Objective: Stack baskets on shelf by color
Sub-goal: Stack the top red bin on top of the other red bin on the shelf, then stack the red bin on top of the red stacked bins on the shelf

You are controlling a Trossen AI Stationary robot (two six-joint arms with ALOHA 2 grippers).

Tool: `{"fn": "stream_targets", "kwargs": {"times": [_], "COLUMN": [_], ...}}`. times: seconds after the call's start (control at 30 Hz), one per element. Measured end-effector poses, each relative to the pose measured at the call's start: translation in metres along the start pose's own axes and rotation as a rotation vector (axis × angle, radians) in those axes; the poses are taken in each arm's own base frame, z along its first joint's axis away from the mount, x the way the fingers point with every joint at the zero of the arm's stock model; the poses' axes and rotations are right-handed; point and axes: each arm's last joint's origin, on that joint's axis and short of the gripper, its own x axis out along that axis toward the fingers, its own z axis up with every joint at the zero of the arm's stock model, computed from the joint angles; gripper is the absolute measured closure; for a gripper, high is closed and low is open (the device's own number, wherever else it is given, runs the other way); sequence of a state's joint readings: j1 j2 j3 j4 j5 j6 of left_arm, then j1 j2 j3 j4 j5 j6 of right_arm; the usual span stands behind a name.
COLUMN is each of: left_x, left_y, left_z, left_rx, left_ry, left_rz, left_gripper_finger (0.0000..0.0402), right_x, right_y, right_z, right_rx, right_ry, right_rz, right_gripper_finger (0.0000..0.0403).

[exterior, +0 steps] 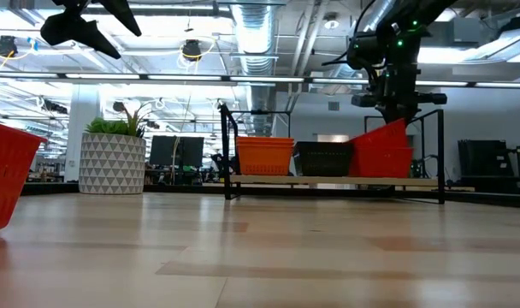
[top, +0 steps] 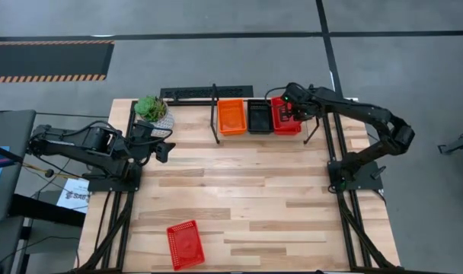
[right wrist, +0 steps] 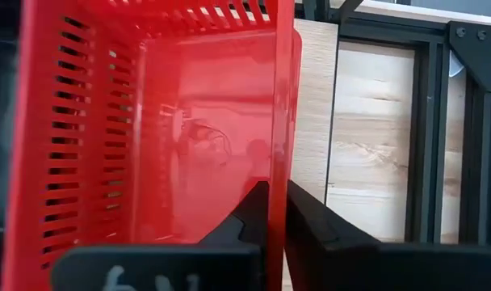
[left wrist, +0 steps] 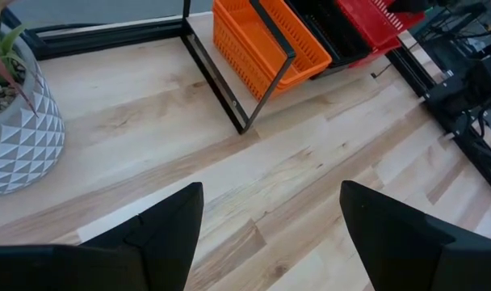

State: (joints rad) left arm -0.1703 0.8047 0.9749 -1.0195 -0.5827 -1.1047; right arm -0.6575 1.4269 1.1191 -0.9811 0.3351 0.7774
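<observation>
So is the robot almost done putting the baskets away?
Nearly. The orange plastic mesh baskets and black mesh baskets already sit on the light-wood shelf in a black wire frame. The right gripper has its jaws around the wall of a tilted red mesh basket on the red pile there. One loose red basket waits at the table's near edge. The left gripper idles, open.

Glossy perforated plastic red basket (right wrist: 148, 129), smooth pale wood tabletop (top: 247, 190), seemingly matt black metal shelf frame (left wrist: 253, 65).

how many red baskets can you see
2 seen separately: one tilted at the shelf's right end, one loose near the table's front edge. Others may be nested beneath the tilted one.
</observation>
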Motion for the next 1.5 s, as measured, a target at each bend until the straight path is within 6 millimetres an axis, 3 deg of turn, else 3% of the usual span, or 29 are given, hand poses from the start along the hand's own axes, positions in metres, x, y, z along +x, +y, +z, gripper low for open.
{"fn": "stream_targets", "kwargs": {"times": [0.33,0.63,0.83,1.13,1.3,1.5], "left_x": [0.0,0.0,0.0,0.0,0.0,-0.003], "left_y": [0.0,0.0,0.0,0.0,-0.001,-0.003], "left_z": [0.0,0.0,0.0,0.0,-0.003,-0.014], "left_rx": [-0.006,-0.006,-0.006,-0.017,0.026,0.155], "left_ry": [-0.005,-0.006,-0.007,-0.004,0.106,0.425], "left_rz": [0.002,0.003,0.003,0.002,-0.055,-0.218], "left_gripper_finger": [0.0123,0.0123,0.0123,0.0123,0.0123,0.0123], "right_x": [0.0,-0.001,-0.018,-0.052,-0.071,-0.092], "right_y": [0.001,0.001,0.002,0.013,0.032,0.061], "right_z": [-0.001,-0.001,0.01,0.025,0.011,-0.033], "right_rx": [-0.035,-0.1,-0.125,-0.137,-0.166,-0.27], "right_ry": [0.023,0.034,-0.003,-0.065,0.008,0.07], "right_rz": [0.028,0.031,0.041,0.162,0.328,0.423], "right_gripper_finger": [0.0317,0.0254,0.0229,0.0232,0.0233,0.0232]}}
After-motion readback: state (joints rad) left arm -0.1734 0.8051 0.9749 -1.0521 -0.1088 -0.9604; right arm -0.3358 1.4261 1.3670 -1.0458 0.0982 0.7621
